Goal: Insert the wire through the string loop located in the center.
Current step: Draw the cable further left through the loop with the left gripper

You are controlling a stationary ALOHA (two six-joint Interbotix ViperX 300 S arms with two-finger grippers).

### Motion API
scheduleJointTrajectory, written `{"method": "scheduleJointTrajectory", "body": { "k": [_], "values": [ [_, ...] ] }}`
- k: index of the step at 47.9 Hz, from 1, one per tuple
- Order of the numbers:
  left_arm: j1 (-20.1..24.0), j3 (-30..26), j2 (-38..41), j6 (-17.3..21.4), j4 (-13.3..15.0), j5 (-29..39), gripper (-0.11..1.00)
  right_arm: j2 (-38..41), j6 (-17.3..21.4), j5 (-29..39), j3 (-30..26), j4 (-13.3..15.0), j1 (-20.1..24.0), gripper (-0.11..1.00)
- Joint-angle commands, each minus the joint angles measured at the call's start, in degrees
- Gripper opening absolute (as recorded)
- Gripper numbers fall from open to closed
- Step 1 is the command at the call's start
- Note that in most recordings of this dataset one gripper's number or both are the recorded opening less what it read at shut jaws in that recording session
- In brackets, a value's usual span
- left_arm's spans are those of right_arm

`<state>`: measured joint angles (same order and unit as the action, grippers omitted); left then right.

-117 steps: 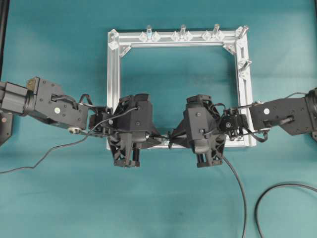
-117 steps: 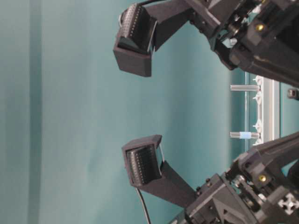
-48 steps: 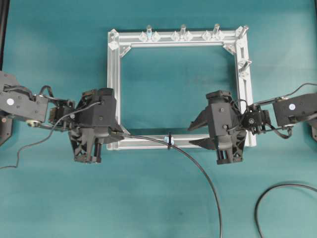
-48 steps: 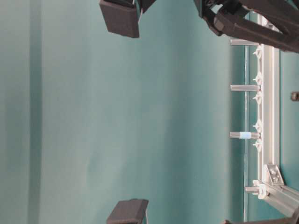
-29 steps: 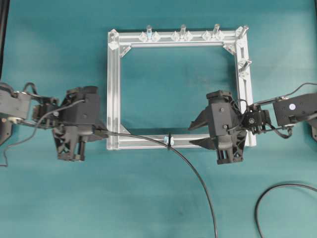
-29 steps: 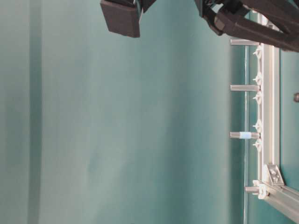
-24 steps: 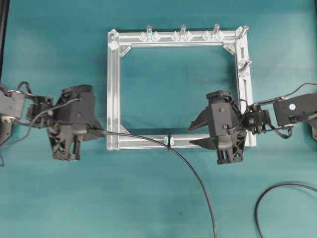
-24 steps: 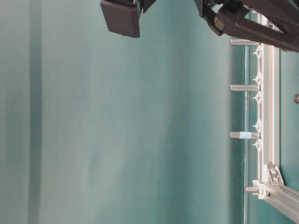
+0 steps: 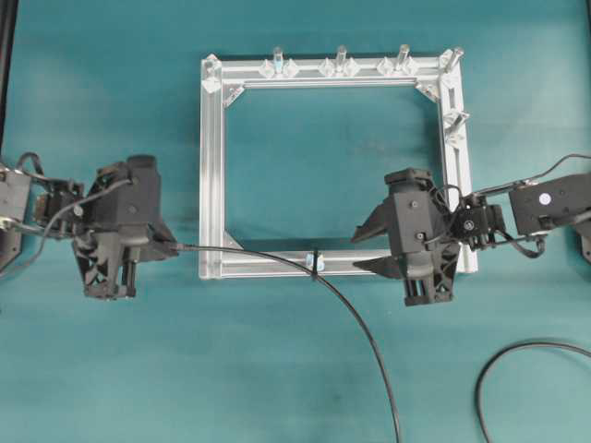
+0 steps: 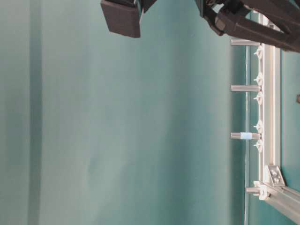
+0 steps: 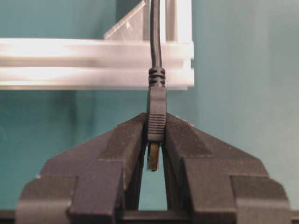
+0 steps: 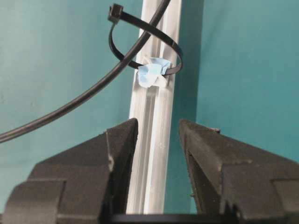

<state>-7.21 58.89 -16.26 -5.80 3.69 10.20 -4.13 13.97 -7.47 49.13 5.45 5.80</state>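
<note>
The wire [image 9: 355, 318] runs from my left gripper [image 9: 172, 247] rightward through the string loop [image 9: 316, 261] on the near bar of the silver frame [image 9: 211, 166], then curves down off the bottom edge. In the left wrist view my left gripper [image 11: 156, 122] is shut on the wire's black plug [image 11: 157, 105], whose yellowish tip [image 11: 153, 157] shows between the jaws. The right wrist view shows the wire [image 12: 93, 91] passing through the string loop [image 12: 112, 43] above its bluish-white fitting [image 12: 150, 73]. My right gripper [image 12: 158, 123] stands open astride the frame bar [image 12: 154, 140], holding nothing.
Upright silver pegs [image 9: 341, 57] line the frame's far bar and its right corner. Another dark cable [image 9: 517, 360] loops on the cloth at the lower right. In the table-level view one black finger [image 10: 123, 18] hangs at the top, and the frame [image 10: 269, 93] stands at the right.
My left gripper has moved left, past the frame's left side, drawing the wire further through the loop. The right gripper has let go, backed off to the right and now holds still, open.
</note>
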Motion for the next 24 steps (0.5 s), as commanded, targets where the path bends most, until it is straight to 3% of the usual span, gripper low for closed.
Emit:
{"method": "scheduleJointTrajectory", "body": {
  "k": [1,24],
  "values": [
    [-1.32,-0.44,1.58,-0.44,0.09,-0.44,0.12,-1.32,0.09,-0.44,-0.44,0.09,0.0,0.43],
    [-3.34,-0.35,5.71,-0.62,0.0,-3.08,0.12,-1.32,0.09,-0.53,-0.62,0.09,0.0,0.43]
  ]
}}
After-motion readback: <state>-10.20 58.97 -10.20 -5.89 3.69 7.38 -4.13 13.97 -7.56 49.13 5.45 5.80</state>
